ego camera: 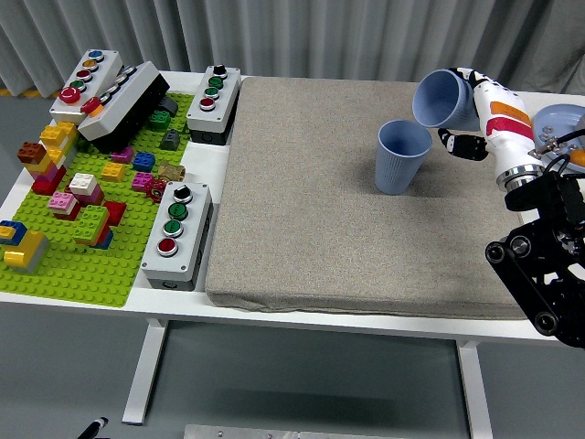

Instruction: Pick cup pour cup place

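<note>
At the upper right of the frame we see the right hand (480, 114) grasping a blue cup (445, 99), tipped on its side with its mouth facing lower left, above and just right of a second blue cup (402, 156). That second cup stands upright on the grey mat (320, 201) covering the surface.

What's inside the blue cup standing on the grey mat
The standing blue cup shows only its blue inner wall near the rim; its bottom is hidden from this angle, so contents cannot be ruled out. The right hand holds a second blue cup tilted above it.
</note>
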Controlling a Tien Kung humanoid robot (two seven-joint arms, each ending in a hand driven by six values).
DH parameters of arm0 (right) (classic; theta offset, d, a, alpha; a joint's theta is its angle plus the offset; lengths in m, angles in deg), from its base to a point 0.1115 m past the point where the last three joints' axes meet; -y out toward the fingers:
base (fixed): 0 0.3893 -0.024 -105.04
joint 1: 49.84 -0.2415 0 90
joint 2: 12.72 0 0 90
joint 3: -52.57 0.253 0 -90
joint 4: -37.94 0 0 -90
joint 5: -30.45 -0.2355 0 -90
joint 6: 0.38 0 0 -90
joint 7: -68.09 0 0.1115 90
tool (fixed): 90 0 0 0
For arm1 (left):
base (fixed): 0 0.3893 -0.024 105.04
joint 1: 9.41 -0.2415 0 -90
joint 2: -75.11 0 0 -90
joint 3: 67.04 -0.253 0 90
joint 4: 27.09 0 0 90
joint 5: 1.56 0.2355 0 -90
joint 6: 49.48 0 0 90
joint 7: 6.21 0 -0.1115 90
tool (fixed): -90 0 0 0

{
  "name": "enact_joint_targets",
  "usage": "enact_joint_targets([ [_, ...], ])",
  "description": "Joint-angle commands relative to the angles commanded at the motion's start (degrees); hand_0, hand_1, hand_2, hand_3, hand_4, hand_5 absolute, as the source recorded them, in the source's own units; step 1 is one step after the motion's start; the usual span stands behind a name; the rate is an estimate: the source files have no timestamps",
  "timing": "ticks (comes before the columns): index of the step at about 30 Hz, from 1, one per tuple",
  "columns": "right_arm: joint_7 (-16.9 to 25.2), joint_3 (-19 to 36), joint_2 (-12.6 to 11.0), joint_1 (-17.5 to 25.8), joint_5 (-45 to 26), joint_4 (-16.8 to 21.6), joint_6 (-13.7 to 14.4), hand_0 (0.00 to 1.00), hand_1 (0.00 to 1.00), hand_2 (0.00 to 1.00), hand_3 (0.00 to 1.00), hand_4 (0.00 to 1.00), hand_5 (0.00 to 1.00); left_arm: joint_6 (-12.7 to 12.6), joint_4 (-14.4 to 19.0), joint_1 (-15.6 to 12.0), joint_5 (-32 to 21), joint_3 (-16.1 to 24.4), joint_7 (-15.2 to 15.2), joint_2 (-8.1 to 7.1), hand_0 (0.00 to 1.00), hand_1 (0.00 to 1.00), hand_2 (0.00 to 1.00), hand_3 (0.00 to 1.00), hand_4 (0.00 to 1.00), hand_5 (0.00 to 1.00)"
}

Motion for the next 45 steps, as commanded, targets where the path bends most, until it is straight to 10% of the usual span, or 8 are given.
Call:
enact_joint_targets([
  [45, -2.04, -4.72, -3.31, -1.69, 5.23, 1.15, 0.13, 0.797, 0.613, 0.502, 0.588, 0.607, 0.002, -0.03, 0.00, -0.16, 0.02, 0.19, -0.01, -0.09, 0.837, 0.809, 0.885, 0.805, 0.639, 0.998],
])
